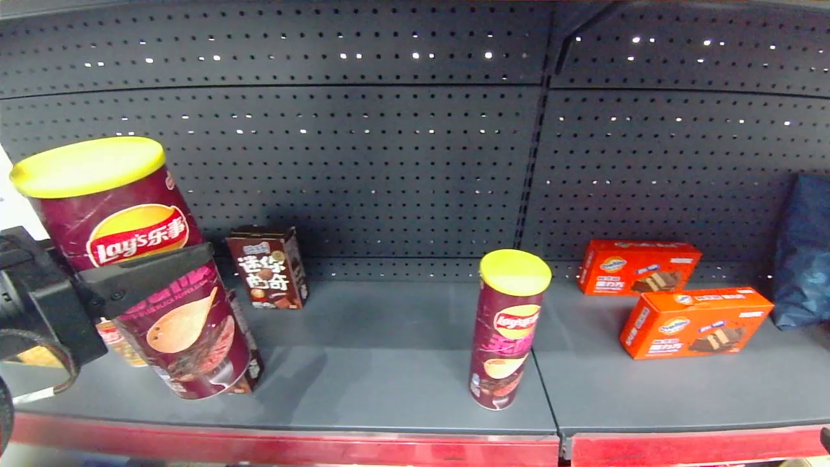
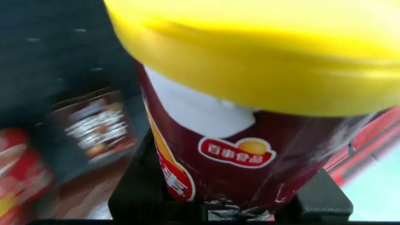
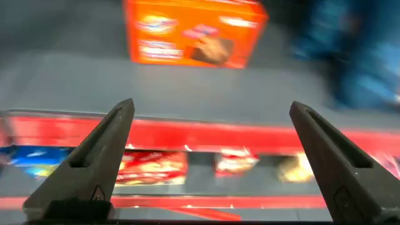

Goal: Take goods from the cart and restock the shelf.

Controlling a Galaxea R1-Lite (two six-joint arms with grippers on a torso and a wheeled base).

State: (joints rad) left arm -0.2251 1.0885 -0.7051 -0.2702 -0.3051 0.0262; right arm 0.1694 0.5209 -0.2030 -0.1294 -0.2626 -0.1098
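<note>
Cylindrical chip can (image 1: 130, 214), glossy maroon with a flat yellow plastic lid: tilted at the left end of the matte grey shelf (image 1: 389, 376), pinched in the left gripper (image 1: 142, 279). Right gripper (image 3: 212, 156): black wedge fingers spread, empty. Second can (image 1: 509, 331): upright mid-shelf.

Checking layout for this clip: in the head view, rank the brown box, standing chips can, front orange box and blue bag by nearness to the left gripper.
From the left gripper with its held can:
1. brown box, just right, near the back.
2. standing chips can, mid-shelf, near the front.
3. front orange box, right section.
4. blue bag, far right.
</note>
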